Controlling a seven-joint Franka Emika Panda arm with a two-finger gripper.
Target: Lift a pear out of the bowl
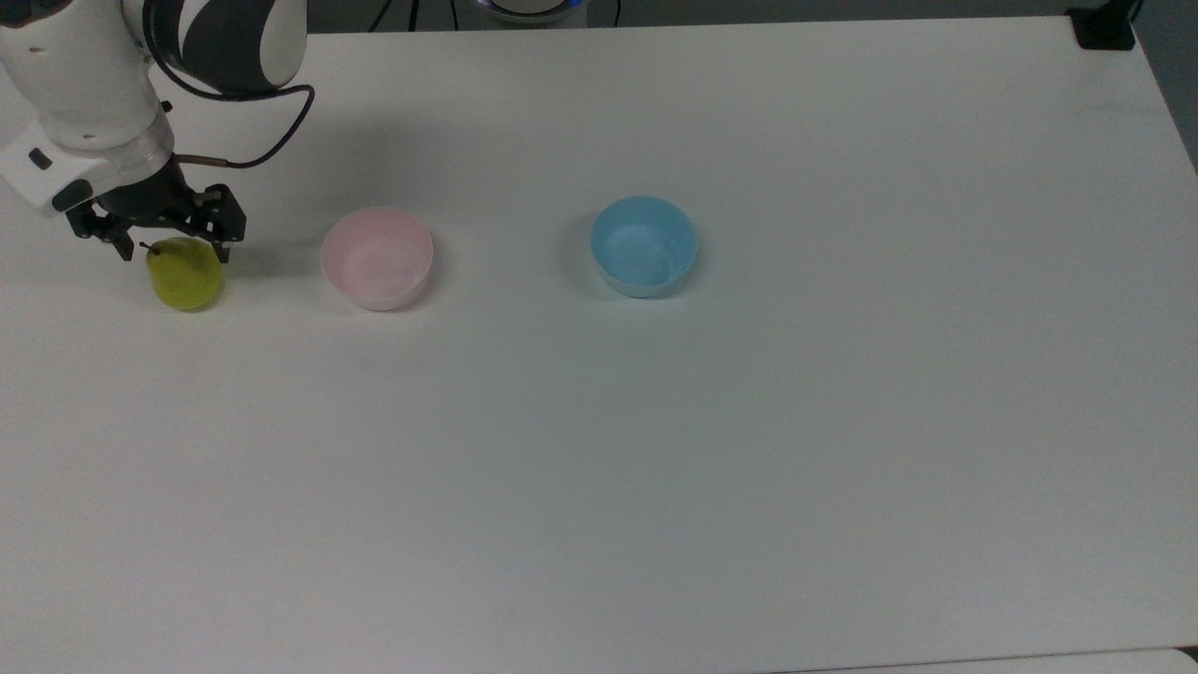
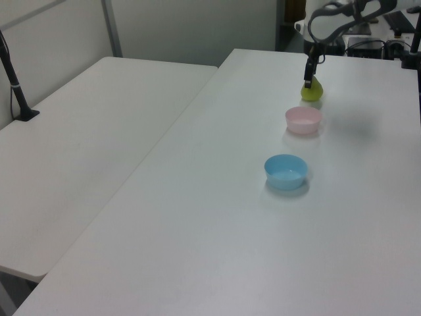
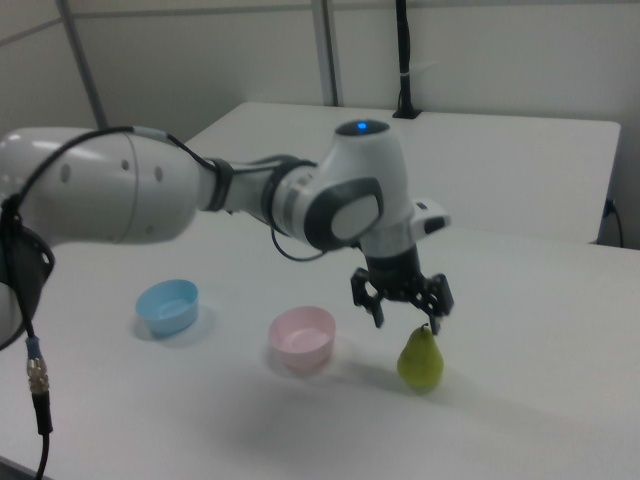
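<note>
The yellow-green pear (image 1: 185, 274) stands upright on the white table, to the top view's left of the pale pink bowl (image 1: 377, 260), apart from it. My gripper (image 1: 171, 245) hangs just above the pear's stem, open, fingers spread either side of the pear's top and not touching it. In the right view the gripper (image 3: 408, 320) is over the pear (image 3: 421, 360), with the empty pink bowl (image 3: 302, 337) at the right view's left. In the left view the pear (image 2: 312, 91) sits beyond the pink bowl (image 2: 303, 120).
A light blue bowl (image 1: 644, 245), also empty, stands to the top view's right of the pink one. A black cable (image 1: 271, 131) loops from the arm's wrist. A second white table (image 2: 99, 118) adjoins at the left view's left.
</note>
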